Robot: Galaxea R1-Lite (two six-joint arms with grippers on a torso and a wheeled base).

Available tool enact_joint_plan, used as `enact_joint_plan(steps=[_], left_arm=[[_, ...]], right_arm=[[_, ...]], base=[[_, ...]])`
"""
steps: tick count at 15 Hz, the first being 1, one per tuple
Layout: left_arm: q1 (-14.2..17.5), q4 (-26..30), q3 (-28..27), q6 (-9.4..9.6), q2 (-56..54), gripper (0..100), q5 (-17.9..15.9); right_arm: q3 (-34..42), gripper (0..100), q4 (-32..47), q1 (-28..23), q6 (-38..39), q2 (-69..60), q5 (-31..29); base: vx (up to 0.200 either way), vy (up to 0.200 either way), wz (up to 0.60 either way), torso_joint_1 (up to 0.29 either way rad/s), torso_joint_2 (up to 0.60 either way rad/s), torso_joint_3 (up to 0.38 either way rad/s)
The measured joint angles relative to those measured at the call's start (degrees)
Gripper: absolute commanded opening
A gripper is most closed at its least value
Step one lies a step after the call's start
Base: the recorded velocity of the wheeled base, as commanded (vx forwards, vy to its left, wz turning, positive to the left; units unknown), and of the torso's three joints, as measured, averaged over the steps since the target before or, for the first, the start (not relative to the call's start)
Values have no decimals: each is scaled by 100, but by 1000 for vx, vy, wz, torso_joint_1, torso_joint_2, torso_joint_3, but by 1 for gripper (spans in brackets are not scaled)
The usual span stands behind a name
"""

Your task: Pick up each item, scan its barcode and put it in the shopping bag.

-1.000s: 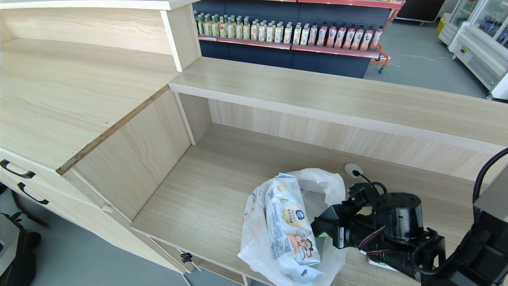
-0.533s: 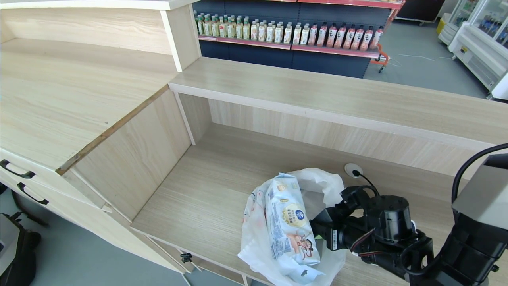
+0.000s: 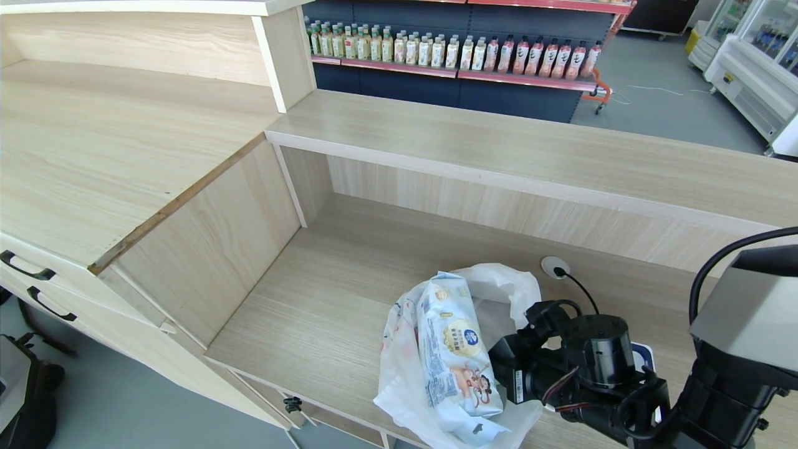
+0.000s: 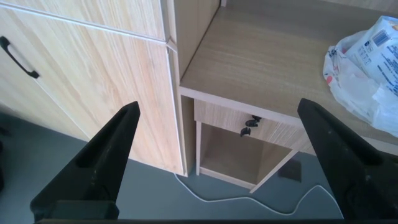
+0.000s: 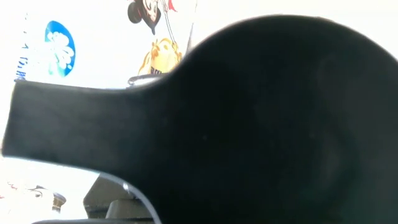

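The right gripper (image 3: 504, 365) is low over the lower counter (image 3: 324, 312), and its front end is inside the open mouth of the shopping bag (image 3: 399, 380). Whether it is open or closed I cannot tell. The arm's own wrist covers it in the head view, and a dark shape covers most of the right wrist view. Past that dark shape, the printed wrapper of the package (image 5: 62, 50) shows very close.

The left gripper (image 4: 217, 106) is open, its two dark fingers (image 4: 93, 168) wide apart with nothing between them. It hangs before the counter's front edge, over the grey floor (image 4: 74, 205), well apart from the bag (image 4: 348, 81).

The shopping bag is of thin white plastic. It lies on the lower counter, near the front edge. The package (image 3: 458, 349), a long soft pack printed in blue and white, lies in the bag with plastic on both sides. Its length runs from 12 to 6 o'clock in the head view.

At 1 o'clock from the bag, a round cable outlet (image 3: 553, 266) sits in the counter, and a black cable (image 3: 580, 288) runs from it toward the right arm. At 3 o'clock from the right gripper, a small white and blue item (image 3: 642, 357) lies on the counter beside the arm. Far behind, at 12 o'clock, stands a shelf of bottles (image 3: 449, 51).
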Motion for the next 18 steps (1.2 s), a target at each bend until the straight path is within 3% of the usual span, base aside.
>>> enact_joint_plan(steps=[16,17,18], left_arm=[[1,0,0,0,0,100,1],[4,0,0,0,0,100,1],[4,0,0,0,0,100,1]], right_arm=[[74,0,-41,0,-200,104,1],[77,100,-34,2,-197,112,4],[88,100,-1,0,-204,126,1]], base=[[0,0,0,0,0,0],[0,0,0,0,0,0],[0,0,0,0,0,0]])
